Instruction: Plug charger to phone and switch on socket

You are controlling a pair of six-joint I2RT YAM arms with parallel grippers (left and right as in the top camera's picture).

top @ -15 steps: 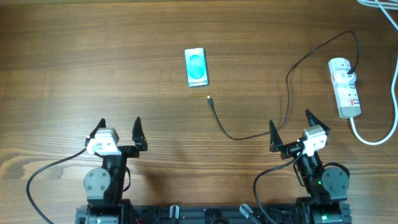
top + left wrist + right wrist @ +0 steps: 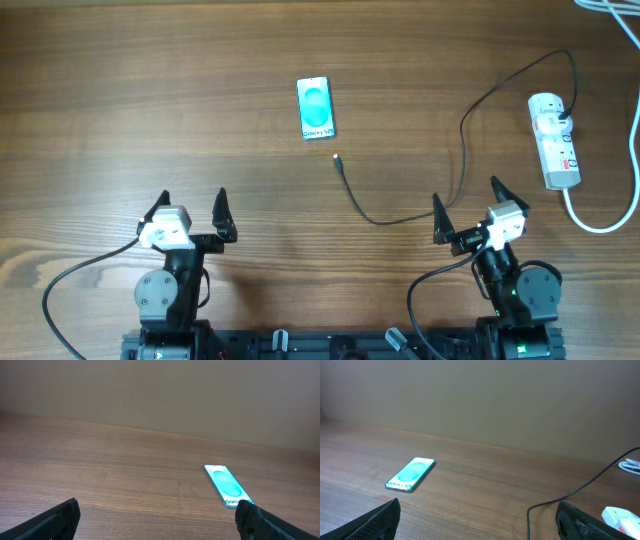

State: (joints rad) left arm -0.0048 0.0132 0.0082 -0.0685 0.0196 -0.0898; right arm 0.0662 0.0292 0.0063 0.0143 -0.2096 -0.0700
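1. The left gripper [image 2: 192, 200] and right gripper [image 2: 466, 195] are seen spread apart, empty.
2. The charger [image 2: 462, 140] is judged limp and light. It is best pinched behind its connector tip [image 2: 336, 159], near the phone [image 2: 316, 108].
3. The socket [image 2: 555, 140] is found far right.

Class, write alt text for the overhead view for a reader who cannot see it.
A phone with a lit turquoise screen lies on a wooden table, the loose tip of the charger just short of it. Its black cable runs across to the white socket; left gripper and right gripper sit open at the bottom, empty.
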